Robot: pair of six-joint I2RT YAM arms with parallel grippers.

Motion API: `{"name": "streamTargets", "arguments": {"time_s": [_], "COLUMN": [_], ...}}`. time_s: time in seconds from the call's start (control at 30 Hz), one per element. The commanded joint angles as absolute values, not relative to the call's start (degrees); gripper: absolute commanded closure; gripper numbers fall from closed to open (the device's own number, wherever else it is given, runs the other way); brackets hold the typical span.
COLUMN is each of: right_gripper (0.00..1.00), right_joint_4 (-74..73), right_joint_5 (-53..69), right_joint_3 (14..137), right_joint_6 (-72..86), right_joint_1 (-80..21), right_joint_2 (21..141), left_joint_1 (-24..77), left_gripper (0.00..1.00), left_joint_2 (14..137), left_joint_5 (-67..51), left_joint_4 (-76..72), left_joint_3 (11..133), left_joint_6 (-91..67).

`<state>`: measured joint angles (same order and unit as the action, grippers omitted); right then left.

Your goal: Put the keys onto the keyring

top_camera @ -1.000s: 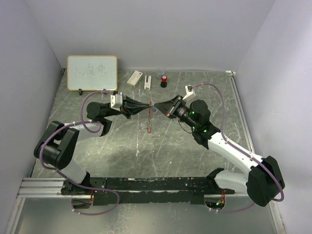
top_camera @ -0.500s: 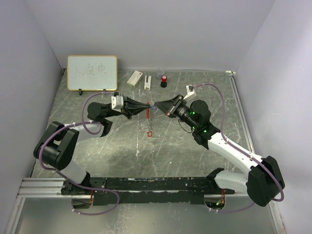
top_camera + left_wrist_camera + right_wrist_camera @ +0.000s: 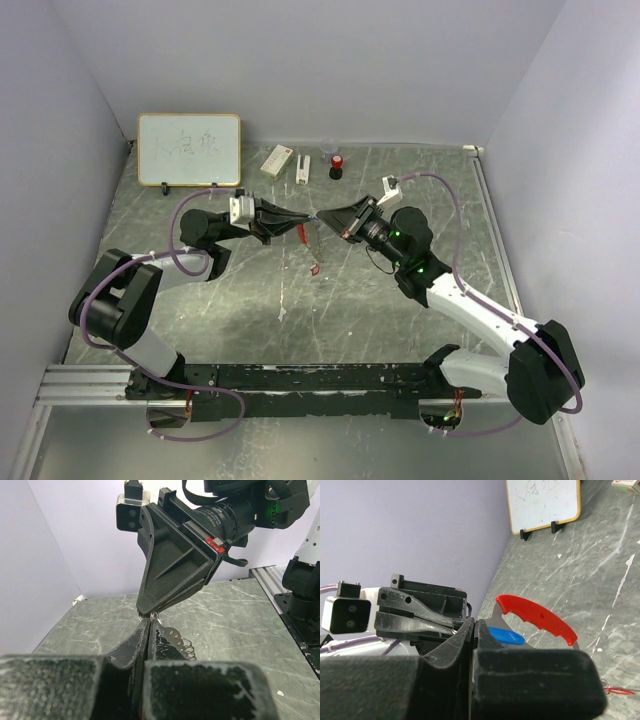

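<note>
Right wrist shows the blue key [image 3: 506, 635], unseen from left wrist

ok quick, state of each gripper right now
left gripper: closed, pinching the keyring.
right gripper: closed, tips at the keyring too, blue key beside them; what it holds cannot be told.

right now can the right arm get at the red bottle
Probably not yet: the right gripper is shut on the keyring opposite the left gripper, though the way to the bottle looks clear.
</note>
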<state>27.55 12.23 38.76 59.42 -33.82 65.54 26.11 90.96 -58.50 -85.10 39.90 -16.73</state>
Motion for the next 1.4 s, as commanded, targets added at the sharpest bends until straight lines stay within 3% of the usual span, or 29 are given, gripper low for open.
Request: {"name": "streamTargets", "arguments": {"time_s": [0.0, 0.77, 1.37], "right_gripper": [1.0, 1.0, 1.0], "right_joint_4": [29.5, 31.4, 30.3], "right_joint_5": [12.3, 13.3, 14.2], "right_joint_3": [38.2, 38.3, 40.6], "right_joint_6": [59.9, 60.8, 60.4], "right_joint_1": [-34.0, -34.0, -34.0], "right_joint_2": [63.7, 63.7, 64.6], "left_joint_1": [26.5, 26.6, 28.7], "left_gripper": [0.93, 0.93, 0.93], "left_joint_2": [89.6, 89.7, 87.1], "left_joint_5": [-57.8, -58.1, -55.8], "left_joint_4": [-85.8, -84.0, -70.5], "left_joint_3": [40.1, 40.1, 41.6], "left_joint_6": [-15.2, -14.2, -5.5]}}
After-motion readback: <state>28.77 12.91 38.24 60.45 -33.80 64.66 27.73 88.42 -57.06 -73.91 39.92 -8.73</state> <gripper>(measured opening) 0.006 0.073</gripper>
